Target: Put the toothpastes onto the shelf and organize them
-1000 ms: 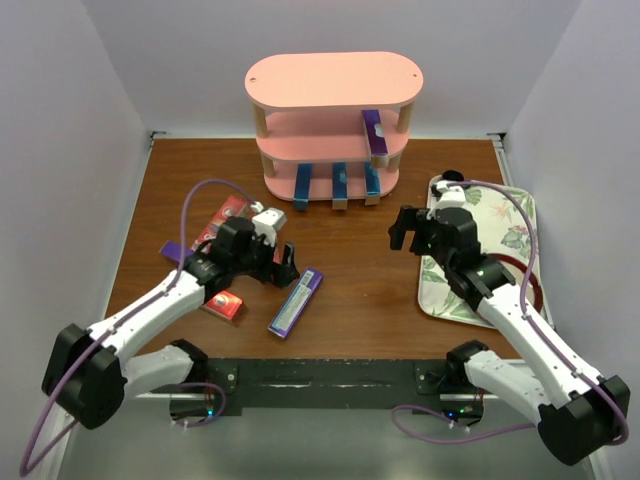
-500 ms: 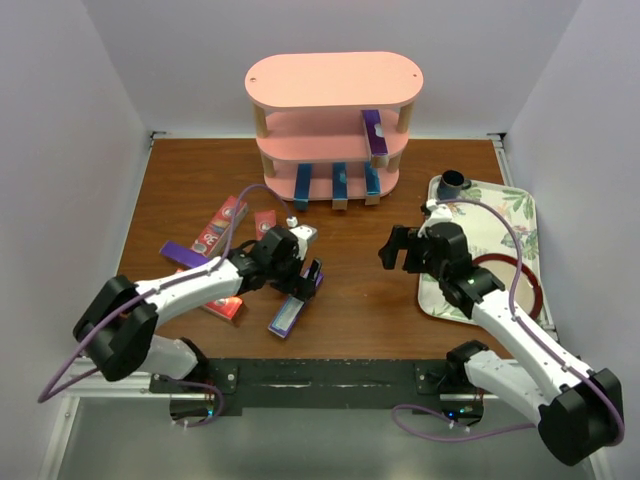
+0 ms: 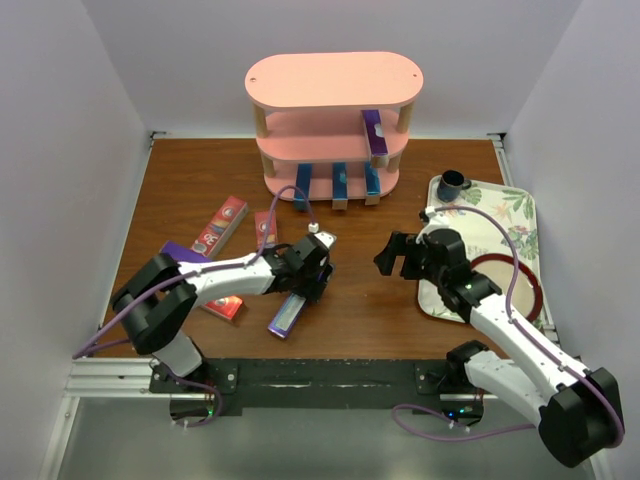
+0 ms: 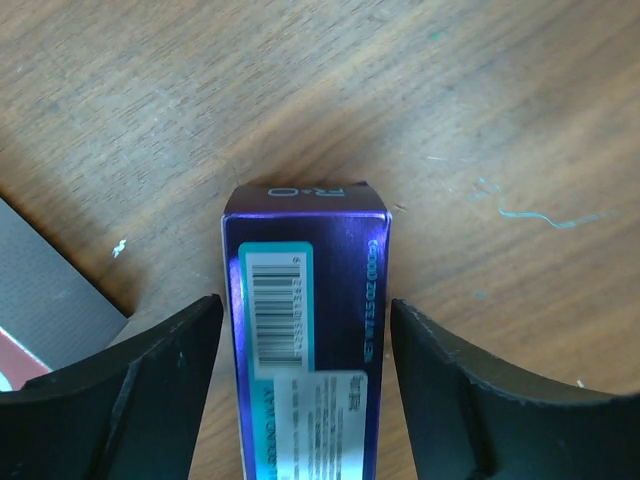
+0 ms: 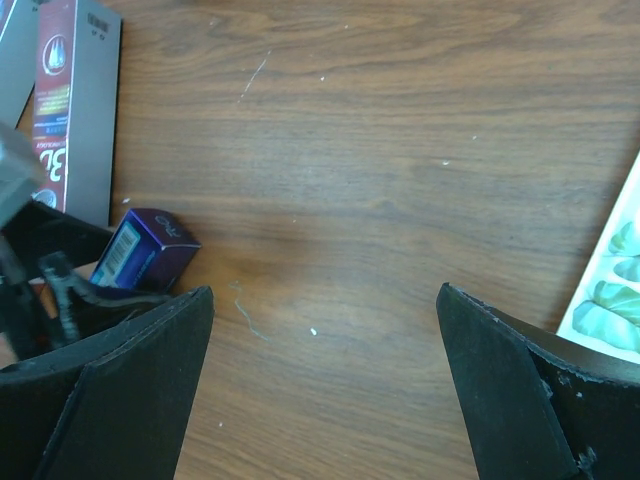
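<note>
- brown wooden table (image 3: 190, 180) inside pale walls; the pink shelf (image 3: 335, 85) stands at the far edge.
- only the top view shows the shelf's load: three blue cartons (image 3: 339, 183) on the bottom tier and one purple carton on the middle tier (image 3: 374, 135), all with their ends towards the arms.
- it also shows red cartons (image 3: 222, 222) lying loose on the left, and a floral tray (image 3: 510, 215) with a dark cup (image 3: 452, 183) on the right.
- the loose purple carton (image 3: 288, 315) lies flat, its long axis running from near-left to far-right.
- both wrist views show its barcode face; the left gripper (image 4: 305, 312) straddles its far end, fingertips just beside the long sides, not clamped.
- the right gripper (image 5: 322, 300) hangs over bare wood, jaws wide; its view catches the carton's end.
</note>
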Robot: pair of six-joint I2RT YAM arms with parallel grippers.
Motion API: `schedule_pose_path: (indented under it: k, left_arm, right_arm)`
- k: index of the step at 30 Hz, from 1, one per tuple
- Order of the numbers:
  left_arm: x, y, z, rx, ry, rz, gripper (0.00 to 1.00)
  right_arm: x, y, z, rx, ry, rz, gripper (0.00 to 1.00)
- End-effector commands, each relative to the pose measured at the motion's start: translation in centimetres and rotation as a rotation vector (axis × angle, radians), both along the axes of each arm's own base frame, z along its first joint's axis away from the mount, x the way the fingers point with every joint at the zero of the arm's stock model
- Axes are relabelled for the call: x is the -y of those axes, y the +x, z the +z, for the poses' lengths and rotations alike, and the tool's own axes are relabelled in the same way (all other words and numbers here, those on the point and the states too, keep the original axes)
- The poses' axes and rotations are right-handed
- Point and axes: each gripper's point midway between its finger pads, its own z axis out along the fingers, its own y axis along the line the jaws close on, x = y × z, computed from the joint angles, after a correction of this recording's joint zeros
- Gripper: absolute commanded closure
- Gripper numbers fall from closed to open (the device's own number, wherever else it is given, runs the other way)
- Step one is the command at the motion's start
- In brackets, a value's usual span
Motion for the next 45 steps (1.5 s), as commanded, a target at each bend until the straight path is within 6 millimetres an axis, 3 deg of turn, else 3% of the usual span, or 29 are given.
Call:
schedule_pose_path:
  k: [1,5,11,16,19,24,30,37,38,39,45]
  left_arm:
    - [0.4,1.1,0.2,0.060,0.058,0.043,0.28]
    - [0.7,0.9,-0.2,0.057,0.068,0.042,0.44]
    - [1.7,1.0,1.8,0.079,-0.006,0.031,0.51]
    - [2.9,1.6,6.4,0.159,-0.192,0.056,0.56]
    - [2.5,2.5,9.4,0.206,-0.337,0.120,0.56]
    - [0.1,3.8,13.2,0.222,-0.621,0.244,0.56]
    - [-2.0,5.0,17.0,0.266,-0.880,0.369,0.54]
    - [-5.3,5.8,17.5,0.271,-1.075,0.540,0.52]
    - [-5.6,5.4,16.8,0.239,-1.120,0.576,0.52]
    - [-5.6,5.5,17.6,0.252,-1.172,0.577,0.52]
    - [-5.9,5.1,18.0,0.209,-1.310,0.643,0.51]
  right_arm:
    - [-0.9,0.2,0.5,0.018,0.055,0.020,0.03]
    - [-1.0,-0.1,0.5,0.020,0.061,0.028,0.03]
    - [-1.1,-0.6,0.2,0.013,0.084,0.035,0.04]
    - [-2.6,-1.2,0.2,0.017,0.172,0.074,0.05]
    - [-3.3,-1.6,0.1,0.015,0.195,0.099,0.06]
    - [-4.9,-2.0,0.6,0.054,0.185,0.132,0.05]
    - [-9.8,-4.2,1.9,0.099,0.196,0.267,0.05]
    - [-13.8,-5.5,5.0,0.234,0.208,0.338,0.05]
    - [-14.2,-5.2,5.6,0.264,0.218,0.326,0.05]
    - [-14.8,-5.7,5.9,0.276,0.227,0.342,0.05]
    - [-18.1,-6.7,8.4,0.379,0.254,0.379,0.03]
